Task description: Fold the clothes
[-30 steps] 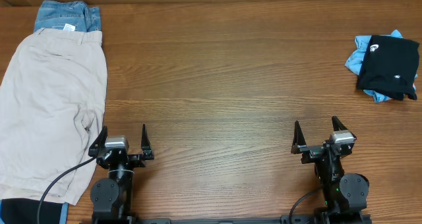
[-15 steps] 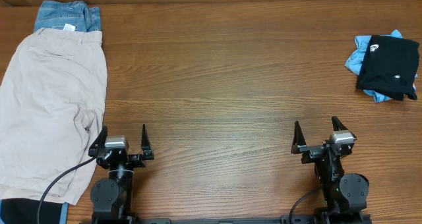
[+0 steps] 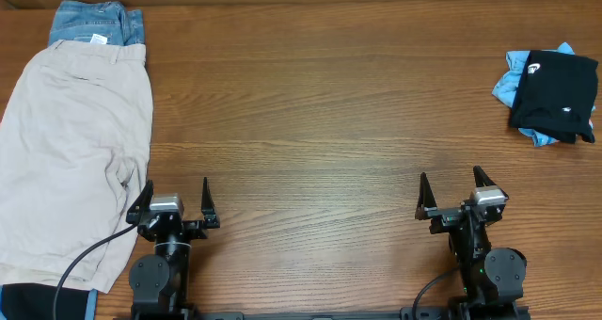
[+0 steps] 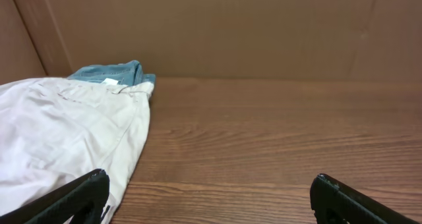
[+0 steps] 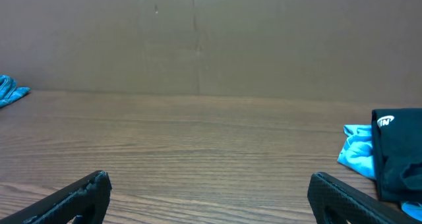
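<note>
Left hand (image 3: 177, 182) and right hand (image 3: 450, 172): fingers spread wide, near edge. Beige shorts (image 3: 71, 160) overlap denim (image 3: 94, 24) left; black T-shirt (image 3: 557, 96) atop light-blue tee (image 3: 509, 85) far right.

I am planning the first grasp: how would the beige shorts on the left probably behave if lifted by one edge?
The beige shorts look soft and creased, so they would probably sag, not stay flat. They lie spread wide, so one edge lifted likely drags the rest along the table. Their far edge seems to overlap the blue denim, which might shift too.
</note>
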